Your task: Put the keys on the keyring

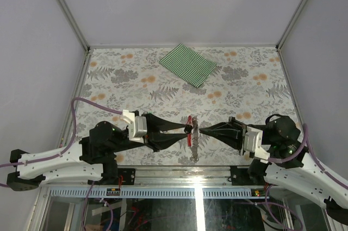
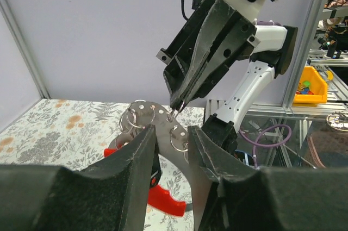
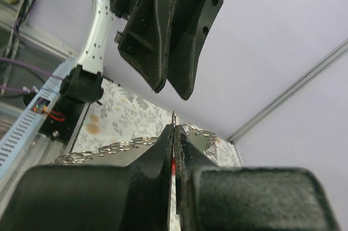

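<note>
Red plastic and grey metal are all we can make of the keyring (image 1: 189,133) from above: a short curved strap held off the flowered table (image 1: 125,79), midway between the two arms, with both sets of black fingertips meeting on it. The keys are too small for us to pick out in any view.

The left gripper (image 1: 186,128) has its jaws drawn in on the strap. Its own camera shows the red curve wedged in the narrow gap between the matte, wedge-shaped fingers (image 2: 130,176), which cut off part of it. That view also gives us the metal piece (image 2: 142,116): thin, flat and silver, punched with round holes, with wire loops beside it, partly hidden behind the fingers. The right gripper (image 2: 175,109) reaches in to it from the side, jaws pressed together and pinching the metal edge at their very tips.

The right wrist view shows the same shut jaws as a hairline slit, with a red sliver in it and a thin metal bit sticking out past the tips. How the loops link we cannot tell.

A green striped cloth (image 1: 187,64) lies flat at the far side of the table, well apart from the arms.
</note>
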